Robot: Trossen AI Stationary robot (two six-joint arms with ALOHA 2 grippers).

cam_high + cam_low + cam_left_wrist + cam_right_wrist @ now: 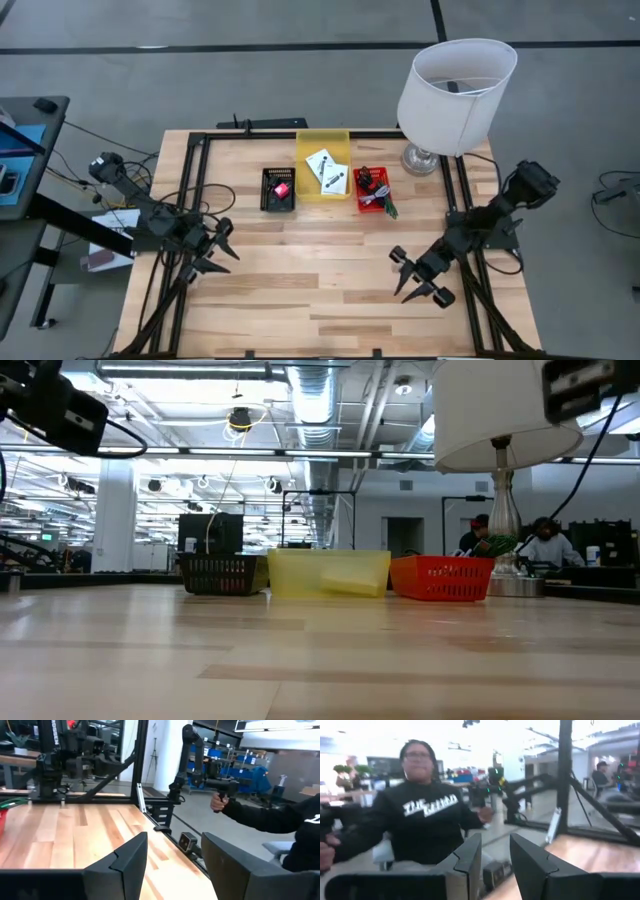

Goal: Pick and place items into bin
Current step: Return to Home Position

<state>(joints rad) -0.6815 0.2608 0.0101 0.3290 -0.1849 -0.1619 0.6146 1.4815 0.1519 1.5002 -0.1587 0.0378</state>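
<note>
Three containers stand in a row at the table's far middle. The yellow bin (323, 165) holds two white cards (328, 170). The black basket (278, 188) holds a red-pink thing. The red basket (372, 190) holds dark cords and a green stick. In the low view they show as the black basket (222, 573), the yellow bin (328, 573) and the red basket (442, 577). My left gripper (224, 248) hovers open over the table's left part, and nothing is between its fingers (172, 850). My right gripper (404, 275) is open and bare over the right near part (495, 850).
A lamp with a white shade (455, 95) stands at the far right corner, beside the red basket. A black frame (190, 200) runs along the table's sides. A person (420, 825) sits beyond the table's near edge. Bare wood lies between the grippers.
</note>
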